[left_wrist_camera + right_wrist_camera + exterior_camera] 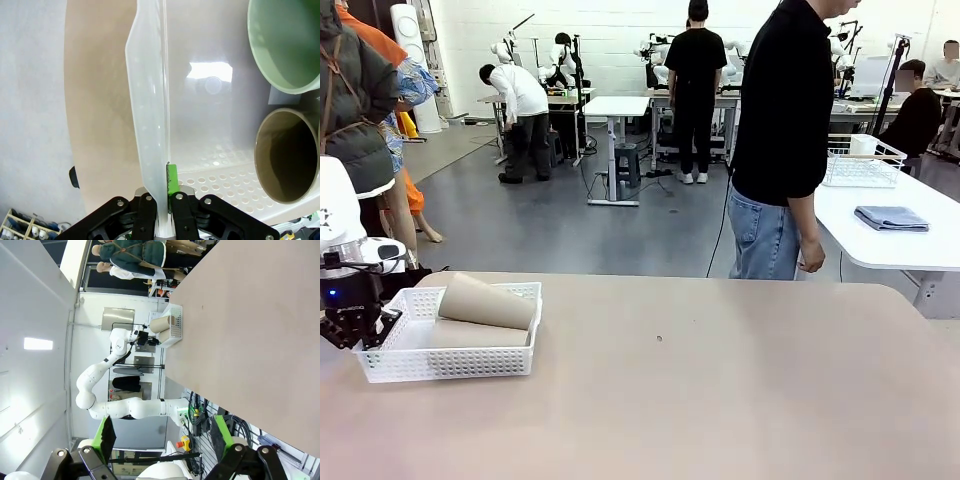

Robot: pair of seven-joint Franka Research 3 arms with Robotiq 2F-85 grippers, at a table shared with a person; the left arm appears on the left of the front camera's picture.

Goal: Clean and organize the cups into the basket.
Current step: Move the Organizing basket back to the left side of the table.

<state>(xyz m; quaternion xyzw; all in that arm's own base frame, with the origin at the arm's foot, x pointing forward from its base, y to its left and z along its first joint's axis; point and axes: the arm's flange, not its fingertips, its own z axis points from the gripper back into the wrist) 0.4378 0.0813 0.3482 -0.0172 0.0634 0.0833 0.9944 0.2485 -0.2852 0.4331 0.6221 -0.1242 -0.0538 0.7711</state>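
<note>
The white lattice basket stands at the table's left end. Two tan cups lie on their sides in it, one stacked on the other. My left gripper is at the basket's left end, shut on its wall. In the left wrist view the gripper pinches the thin white basket wall. Inside the basket, a mint green cup and a tan cup show their open mouths. My right gripper hangs open and holds nothing, far from the basket.
A person in a black shirt and jeans stands at the table's far edge, hands down. Behind on the right, another white table carries a wire basket and a folded blue cloth. The tan tabletop stretches bare to the basket's right.
</note>
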